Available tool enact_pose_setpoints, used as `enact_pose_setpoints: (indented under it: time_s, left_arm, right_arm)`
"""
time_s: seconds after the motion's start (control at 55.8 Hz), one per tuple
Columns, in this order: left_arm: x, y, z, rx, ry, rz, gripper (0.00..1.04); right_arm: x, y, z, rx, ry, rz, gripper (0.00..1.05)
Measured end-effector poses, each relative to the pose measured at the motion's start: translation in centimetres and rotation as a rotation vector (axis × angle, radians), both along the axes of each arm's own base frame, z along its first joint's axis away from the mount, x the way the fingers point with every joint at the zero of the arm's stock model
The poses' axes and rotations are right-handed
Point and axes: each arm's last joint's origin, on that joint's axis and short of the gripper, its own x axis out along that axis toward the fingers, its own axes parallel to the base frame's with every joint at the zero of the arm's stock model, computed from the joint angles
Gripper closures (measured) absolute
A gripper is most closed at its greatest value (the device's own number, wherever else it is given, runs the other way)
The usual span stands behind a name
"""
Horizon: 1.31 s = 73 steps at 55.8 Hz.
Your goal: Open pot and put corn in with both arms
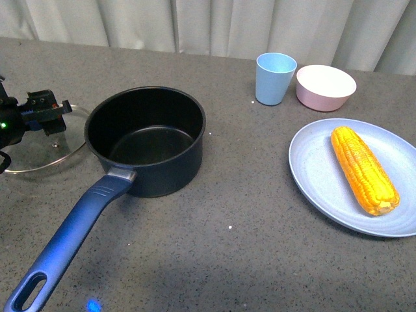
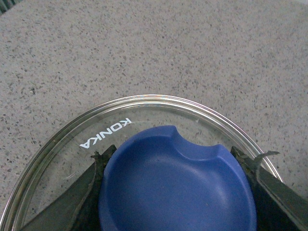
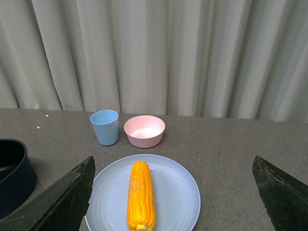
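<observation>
Here the left claw point(image 2: 178, 192) grips the blue knob point(image 2: 168, 159) of the glass lid point(image 1: 39, 153), low over the bench point(image 1: 227, 260) at 9 o'clock of the uncovered pot point(image 1: 146, 140); the corn cob point(image 1: 364, 170) lies on a light blue plate point(image 1: 312, 169) at the pot's 3 o'clock, well apart; the right claw point(image 3: 173, 161) hangs wide open and empty, facing that plate; a light blue cup point(image 1: 275, 78) and a pink bowl point(image 1: 325, 86) stand at the plate's 11 and 12 o'clock.

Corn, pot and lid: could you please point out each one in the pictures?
corn point(image 1: 364, 170), front view, middle of the cob.
pot point(image 1: 172, 175), front view, outer wall facing the camera.
lid point(image 2: 178, 187), left wrist view, its blue knob.
</observation>
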Motion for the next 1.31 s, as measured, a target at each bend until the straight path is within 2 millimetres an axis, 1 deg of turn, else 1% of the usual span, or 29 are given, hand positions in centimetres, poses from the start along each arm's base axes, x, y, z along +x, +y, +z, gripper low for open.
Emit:
enact_pose_setpoints:
  time_s: [0.161,0.484,0.502,0.538,0.717,0.771,0.825,0.932,0.968,0.986,1.004,1.058,1.094,1.183,1.309]
  left_arm:
    - [-0.2,-0.5,-0.9,0.024,0.029,-0.024,0.43]
    - [-0.1,-0.6,-1.0,0.029,0.040,-0.038,0.43]
    - [-0.1,-0.6,-1.0,0.027,0.039,-0.038,0.42]
    - [-0.1,-0.6,-1.0,0.027,0.039,-0.040,0.34]
    - [-0.1,-0.6,-0.8,0.020,0.026,-0.043,0.07]
    - [-0.1,-0.5,-0.6,0.017,0.021,-0.042,0.05]
    - [-0.2,-0.5,-0.1,0.006,0.006,-0.035,0.07]
    - [-0.5,-0.5,1.5,-0.002,-0.033,-0.031,0.06]
    - [-0.8,-0.5,2.6,-0.005,-0.063,-0.024,0.06]
    - [-0.9,-0.4,2.8,-0.005,-0.067,-0.023,0.06]
    - [-1.1,-0.4,3.5,-0.008,-0.082,-0.019,0.06]
    - [-1.5,-0.3,4.7,-0.011,-0.106,-0.011,0.06]
    - [-2.0,-0.2,5.8,-0.003,-0.136,0.001,0.06]
    - [-3.5,-0.1,7.4,0.006,-0.176,0.015,0.06]
    - [-5.8,-0.4,8.9,-0.006,-0.192,0.013,0.06]
  right_arm:
    - [0.0,0.0,0.0,0.000,0.000,0.000,0.09]
    - [0.0,0.0,0.0,0.000,0.000,0.000,0.09]
    - [0.0,0.0,0.0,0.000,0.000,0.000,0.09]
    - [0.0,0.0,0.0,0.000,0.000,0.000,0.09]
    - [0.0,0.0,0.0,0.000,0.000,0.000,0.09]
    - [0.0,0.0,0.0,0.000,0.000,0.000,0.09]
    - [0.0,0.0,0.0,0.000,0.000,0.000,0.09]
    - [0.0,0.0,0.0,0.000,0.000,0.000,0.09]
    - [0.0,0.0,0.0,0.000,0.000,0.000,0.09]
    - [0.0,0.0,0.0,0.000,0.000,0.000,0.09]
    - [0.0,0.0,0.0,0.000,0.000,0.000,0.09]
    - [0.0,0.0,0.0,0.000,0.000,0.000,0.09]
    - [0.0,0.0,0.0,0.000,0.000,0.000,0.09]
    - [0.0,0.0,0.0,0.000,0.000,0.000,0.09]
    - [0.0,0.0,0.0,0.000,0.000,0.000,0.09]
